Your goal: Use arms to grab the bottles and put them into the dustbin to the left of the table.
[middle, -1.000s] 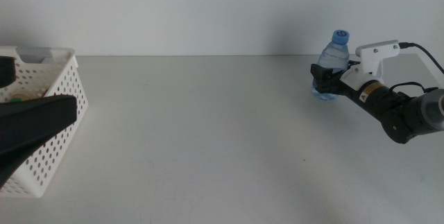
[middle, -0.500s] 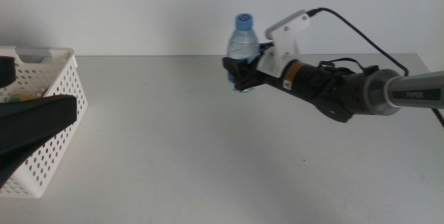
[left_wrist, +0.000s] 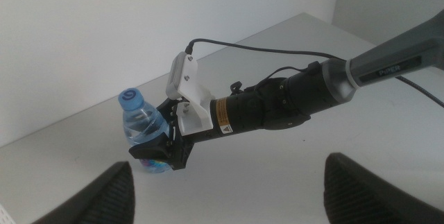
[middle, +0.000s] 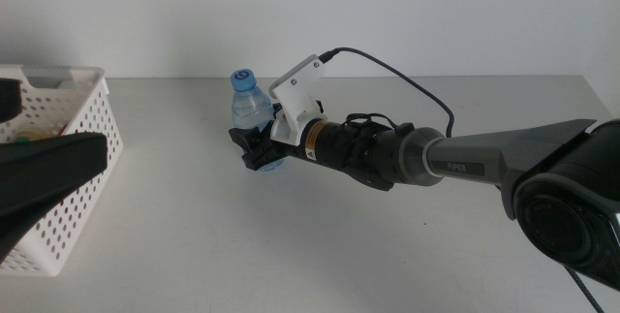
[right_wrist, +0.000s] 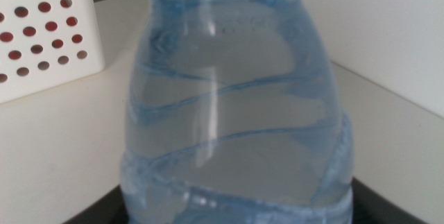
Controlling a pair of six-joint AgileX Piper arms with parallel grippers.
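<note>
A small clear water bottle with a blue cap (middle: 250, 108) is held nearly upright just left of the table's middle. My right gripper (middle: 258, 154) is shut on its lower body, with the arm stretched in from the right. The left wrist view shows the same bottle (left_wrist: 142, 123) in those dark jaws. In the right wrist view the bottle (right_wrist: 236, 113) fills the picture. The white perforated dustbin (middle: 82, 124) stands at the left edge, well left of the bottle. My left gripper (left_wrist: 232, 168) is open and holds nothing; it shows as a dark shape (middle: 48, 172) in front of the dustbin.
The light grey table (middle: 320, 245) runs back to a white wall. A corner of the dustbin (right_wrist: 41, 30) shows behind the bottle in the right wrist view. Something yellow and green (middle: 29, 137) lies inside the dustbin. A black cable (middle: 387, 66) arcs above the right arm.
My right arm has carried the water bottle leftward, from the table's far right to left of the middle. The left arm and the dustbin have not moved.
</note>
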